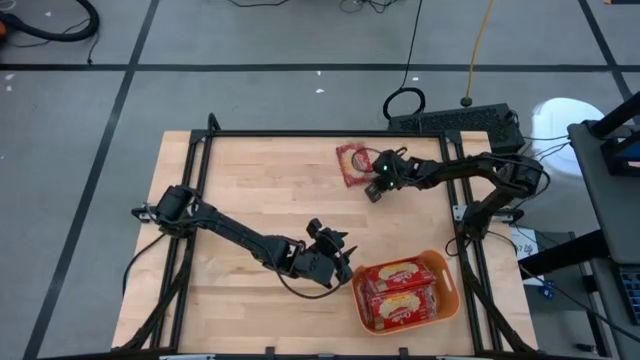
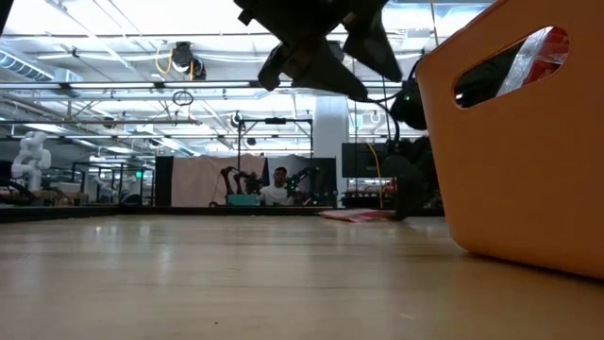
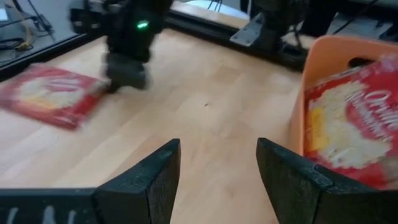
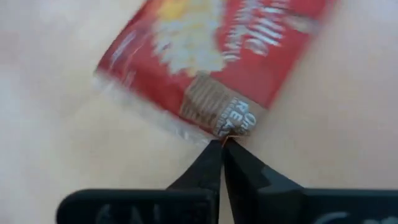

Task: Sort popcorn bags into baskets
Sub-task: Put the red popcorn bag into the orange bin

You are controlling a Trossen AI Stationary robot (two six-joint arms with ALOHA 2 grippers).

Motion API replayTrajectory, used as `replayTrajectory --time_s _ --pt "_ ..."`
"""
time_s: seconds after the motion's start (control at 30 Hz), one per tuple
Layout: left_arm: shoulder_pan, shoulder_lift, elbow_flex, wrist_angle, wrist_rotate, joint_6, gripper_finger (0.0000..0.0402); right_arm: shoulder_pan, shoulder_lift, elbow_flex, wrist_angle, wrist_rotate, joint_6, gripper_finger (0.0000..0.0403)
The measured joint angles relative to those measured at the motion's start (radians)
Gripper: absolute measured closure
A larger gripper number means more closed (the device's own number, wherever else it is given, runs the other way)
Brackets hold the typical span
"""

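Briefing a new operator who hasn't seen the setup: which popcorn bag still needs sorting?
On the wooden table, look toward the far edge, away from the orange basket. A red popcorn bag lies flat there at the right gripper. It is the only bag outside the basket.

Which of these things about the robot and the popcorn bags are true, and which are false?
1. The orange basket has popcorn bags in it. True.
2. A loose popcorn bag lies on the wooden table. True.
3. The right pincer is wide open. False: its fingers are shut, with the tips at the edge of the loose bag.
4. The left pincer holds a bag. False: it is open and empty, beside the basket.
5. The loose bag is blue. False: it is red with a pale label.
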Motion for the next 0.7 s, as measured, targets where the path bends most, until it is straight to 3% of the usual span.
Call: replayTrajectory --time_s 0.17,0.43,0.7 --pt "-0.001 0.000 0.000 -0.104 -0.063 -0.026 0.0188 0.077 -0.096 -0.003 -0.032 -0.111 0.026 0.0402" --pt "0.023 0.000 -0.001 -0.249 -0.123 0.035 0.0188 0.217 -0.192 -0.002 -0.040 -0.101 0.060 0.0403" --pt "0.065 0.000 -0.093 -0.235 -0.124 0.192 0.0166 0.286 -0.229 -0.001 -0.003 -0.091 0.088 0.0403"
